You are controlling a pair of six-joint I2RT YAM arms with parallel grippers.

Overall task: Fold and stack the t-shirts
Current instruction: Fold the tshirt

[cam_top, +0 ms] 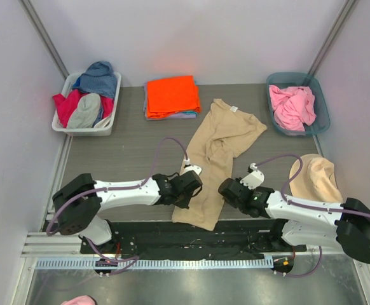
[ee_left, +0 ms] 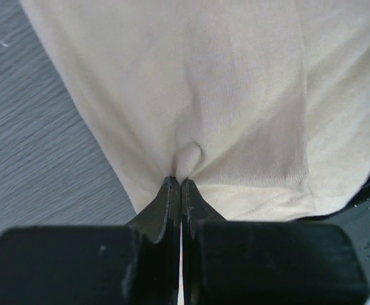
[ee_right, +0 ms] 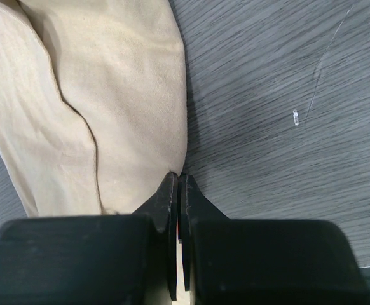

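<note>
The tan short-sleeved cloth shirt [cam_top: 220, 136] lies lengthwise at table centre, collar toward 12 o'clock, hem toward 6. The left gripper [ee_left: 180, 183] is clamped on a puckered pinch near its 9 o'clock edge. The right gripper [ee_right: 178, 176] is closed on the 3 o'clock edge, probably so the 2 sides lift together for a fold.

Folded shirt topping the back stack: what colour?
Folded shirt is bright orange, best seen in top external view.

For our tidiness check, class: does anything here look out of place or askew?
The tan shirt lies bunched and slanted, its hem over the near edge of the table. A second tan cloth lies crumpled at the right edge.
</note>
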